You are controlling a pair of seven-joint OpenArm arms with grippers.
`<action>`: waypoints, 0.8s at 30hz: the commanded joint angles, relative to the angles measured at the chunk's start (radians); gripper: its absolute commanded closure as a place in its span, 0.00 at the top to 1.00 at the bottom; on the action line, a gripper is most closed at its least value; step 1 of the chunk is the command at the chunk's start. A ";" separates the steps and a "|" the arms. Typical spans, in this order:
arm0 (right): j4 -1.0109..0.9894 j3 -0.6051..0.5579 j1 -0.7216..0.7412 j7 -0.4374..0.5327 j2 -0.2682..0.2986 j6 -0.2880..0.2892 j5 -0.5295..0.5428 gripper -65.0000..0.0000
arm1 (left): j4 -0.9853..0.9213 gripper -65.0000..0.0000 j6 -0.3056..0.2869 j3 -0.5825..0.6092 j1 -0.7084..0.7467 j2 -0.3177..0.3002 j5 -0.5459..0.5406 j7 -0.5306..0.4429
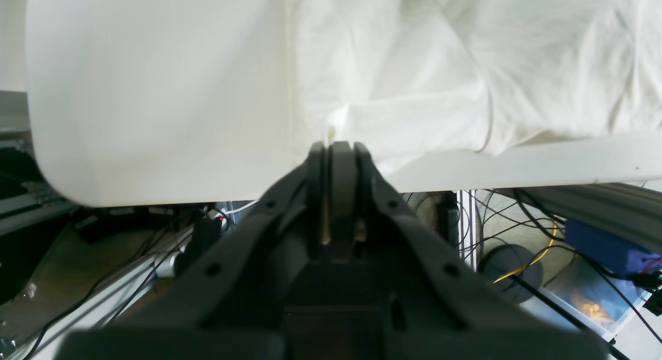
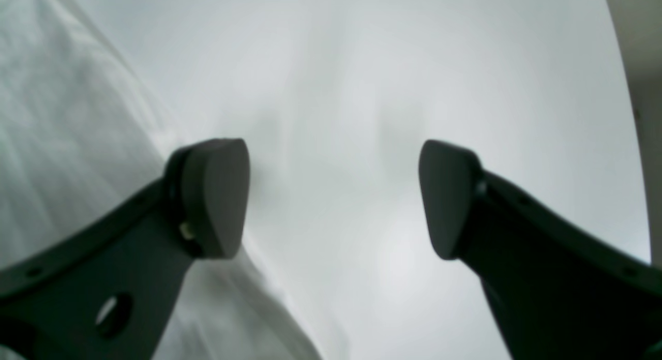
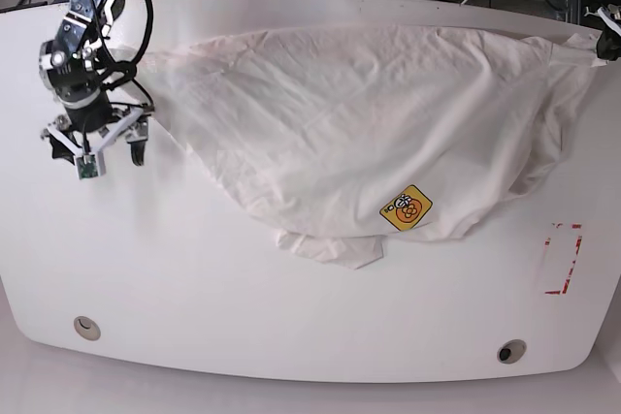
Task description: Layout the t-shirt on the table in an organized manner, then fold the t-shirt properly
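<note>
White cotton fills the upper right of the left wrist view: the t-shirt (image 1: 414, 65) lies rumpled on the pale surface (image 1: 155, 91), its lower edge close to the rim. The left gripper (image 1: 339, 145) sits at the centre of the frame with its fingers (image 1: 341, 163) clenched together on a bunched fold of the cloth right at the rim. Below the rim, cables (image 1: 517, 220) and a blue box (image 1: 605, 246) show on the floor.

From the right wrist view, the right gripper (image 2: 333, 194) has its two dark fingers (image 2: 217, 194) spread wide apart with only bare surface (image 2: 362, 91) between them, so they are released. The t-shirt (image 2: 62, 143) runs down the left side of the frame, partly behind the left-hand finger; whether that finger touches the cloth is hard to say, as the picture is blurred.

Seen from the base view, the t-shirt (image 3: 369, 123) is stretched across the upper middle of the surface (image 3: 194, 288), a yellow patch (image 3: 406, 207) at its lower right. The right gripper (image 3: 97, 147) stands at the upper left, just beside the shirt's left corner. The left gripper (image 3: 609, 41) holds the shirt's far corner at the upper right edge. Red tape marks (image 3: 563, 259) lie at the right, and two round holes (image 3: 85, 327) near the bottom edge.
</note>
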 commanded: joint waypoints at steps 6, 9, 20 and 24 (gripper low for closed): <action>-0.112 -0.172 0.213 -0.019 0.003 0.005 0.010 0.75 | 0.013 0.01 -0.001 -0.010 0.006 -0.020 -0.007 -0.014; -0.192 -0.243 0.294 -0.034 0.002 0.005 0.015 0.75 | 0.015 0.01 -0.001 -0.010 0.004 -0.020 -0.007 -0.014; -0.563 -0.376 0.547 -0.029 -0.050 0.007 0.015 0.75 | 0.016 0.01 -0.001 -0.009 0.004 -0.020 -0.007 -0.014; -0.721 -0.375 0.641 -0.003 -0.072 0.007 0.015 0.75 | 0.018 0.00 -0.001 -0.009 0.004 -0.020 -0.007 -0.014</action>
